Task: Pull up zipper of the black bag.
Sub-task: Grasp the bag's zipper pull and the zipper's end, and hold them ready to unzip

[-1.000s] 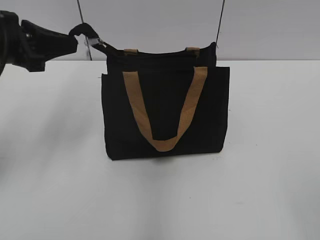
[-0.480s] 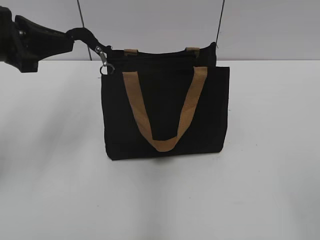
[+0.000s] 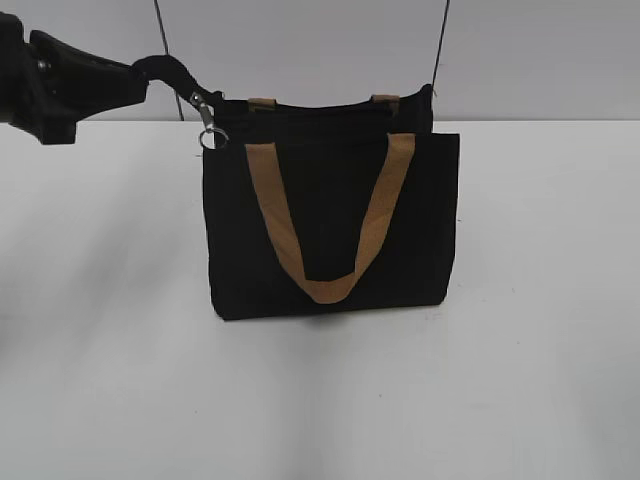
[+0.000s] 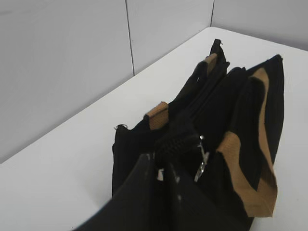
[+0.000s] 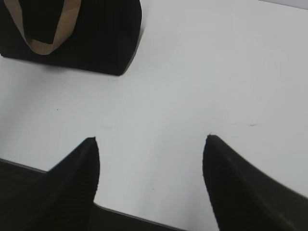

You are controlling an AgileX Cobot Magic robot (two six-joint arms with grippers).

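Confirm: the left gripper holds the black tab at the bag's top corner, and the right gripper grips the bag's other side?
Not quite. The left gripper does hold the tab at the bag, but the right wrist view shows the right gripper open over the bare table, off the bag.

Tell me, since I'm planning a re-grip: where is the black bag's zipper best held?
Probably the black fabric tail at the black fabric tote's upper-left corner, approached from the left; it juts outward, and the silver metal clip hangs small and loose.

Bright even lighting, soft shadow under the black bag (image 3: 330, 220), slightly blurry, low-resolution frames
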